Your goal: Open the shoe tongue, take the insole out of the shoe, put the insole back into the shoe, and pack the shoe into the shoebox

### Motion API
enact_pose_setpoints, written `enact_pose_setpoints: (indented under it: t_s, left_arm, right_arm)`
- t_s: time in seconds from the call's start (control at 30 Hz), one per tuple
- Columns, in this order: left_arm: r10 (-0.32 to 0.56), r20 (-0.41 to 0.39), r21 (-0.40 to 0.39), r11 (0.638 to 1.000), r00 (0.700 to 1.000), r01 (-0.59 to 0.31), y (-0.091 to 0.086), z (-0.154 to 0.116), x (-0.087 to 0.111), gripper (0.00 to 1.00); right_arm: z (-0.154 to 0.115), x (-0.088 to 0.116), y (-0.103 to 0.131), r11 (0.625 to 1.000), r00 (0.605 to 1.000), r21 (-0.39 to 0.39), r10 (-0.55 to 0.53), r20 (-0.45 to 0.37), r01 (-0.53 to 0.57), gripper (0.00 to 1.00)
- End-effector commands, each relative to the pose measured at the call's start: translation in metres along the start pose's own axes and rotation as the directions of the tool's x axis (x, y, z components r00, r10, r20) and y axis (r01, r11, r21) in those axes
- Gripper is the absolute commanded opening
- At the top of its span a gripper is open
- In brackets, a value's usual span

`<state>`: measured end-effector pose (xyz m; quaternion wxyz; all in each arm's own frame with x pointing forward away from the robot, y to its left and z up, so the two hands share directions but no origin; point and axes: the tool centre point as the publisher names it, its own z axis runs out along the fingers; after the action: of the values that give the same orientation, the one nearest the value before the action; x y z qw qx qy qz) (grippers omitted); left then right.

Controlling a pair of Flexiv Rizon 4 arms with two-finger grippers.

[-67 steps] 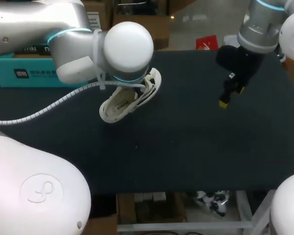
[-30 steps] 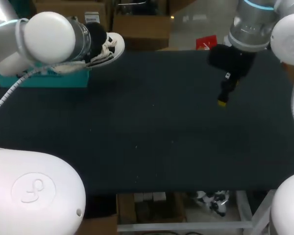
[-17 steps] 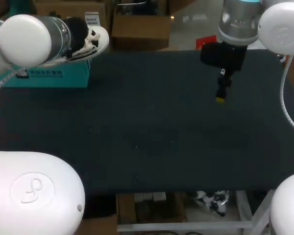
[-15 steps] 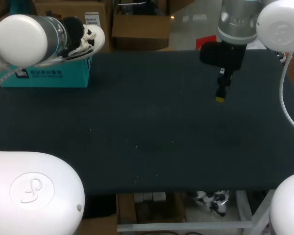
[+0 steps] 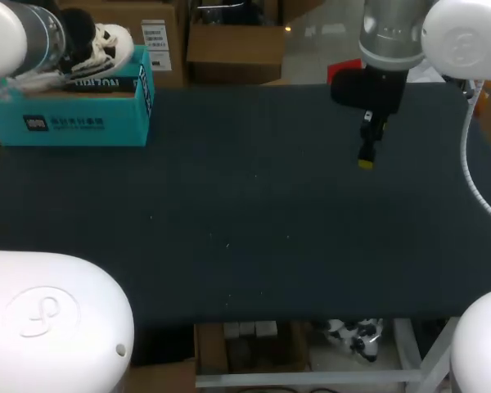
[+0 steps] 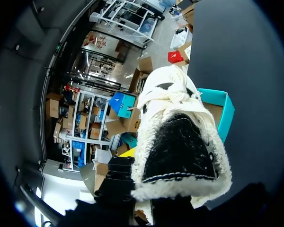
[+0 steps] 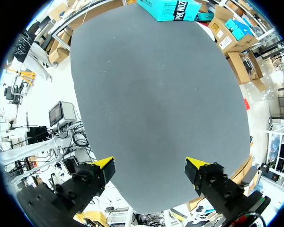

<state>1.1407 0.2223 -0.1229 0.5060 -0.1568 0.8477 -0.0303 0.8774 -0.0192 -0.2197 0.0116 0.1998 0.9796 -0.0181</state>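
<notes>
Shoe (image 5: 110,42), clamped in left gripper (image 5: 83,34) over box (image 5: 74,123), could be caught on the rim if lowered tilted; right gripper (image 7: 149,164) is spread wide, empty.

The shoebox (image 5: 74,110) stands at the far left corner of the surface (image 5: 254,229); the shoe (image 5: 106,45) is above it, toward the box's back side.

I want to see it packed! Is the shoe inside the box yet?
Not yet. The shoe hangs in the air over the open blue box.
</notes>
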Motion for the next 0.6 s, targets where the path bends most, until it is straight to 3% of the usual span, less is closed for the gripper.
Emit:
enact_pose_setpoints:
  t_s: [0.03,0.2,0.6]
  left_arm:
    - [0.018,-0.045,0.122,0.992,0.999,-0.013,0.009,0.046,-0.013,0.00]
    - [0.047,-0.063,0.123,0.992,0.997,-0.039,0.015,0.073,-0.012,0.00]
    - [0.093,-0.072,0.128,0.988,0.993,-0.084,0.038,0.106,-0.008,0.00]
  right_arm:
    - [-0.001,0.000,0.000,1.000,1.000,0.002,0.001,0.000,-0.001,1.00]
    - [-0.001,0.000,0.000,1.000,1.000,0.002,0.001,0.000,-0.001,1.00]
    - [-0.001,0.000,0.000,1.000,1.000,0.002,0.001,0.000,-0.001,1.00]
